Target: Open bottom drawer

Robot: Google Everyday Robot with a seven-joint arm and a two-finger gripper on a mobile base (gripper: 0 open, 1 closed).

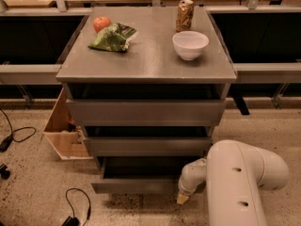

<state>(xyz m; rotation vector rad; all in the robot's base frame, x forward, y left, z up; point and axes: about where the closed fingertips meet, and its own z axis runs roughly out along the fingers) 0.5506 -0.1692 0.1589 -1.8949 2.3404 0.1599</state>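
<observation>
One of three grey drawers, the bottom drawer [136, 186], stood pulled partly out, its front running leftward from the gripper [182, 197]. The gripper hung low at that front's right end, touching or just beside it; whether it was open or closed could not be told. Well above the gripper, the cabinet top [150, 65] carried a white bowl [190, 44], a can [185, 15], an apple [101, 22] and a green bag [113, 36].

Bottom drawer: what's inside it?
Inside the grey metal bottom drawer only dark shadow shows; its back hides under the middle grey drawer. The cream gripper is by its front corner.
</observation>
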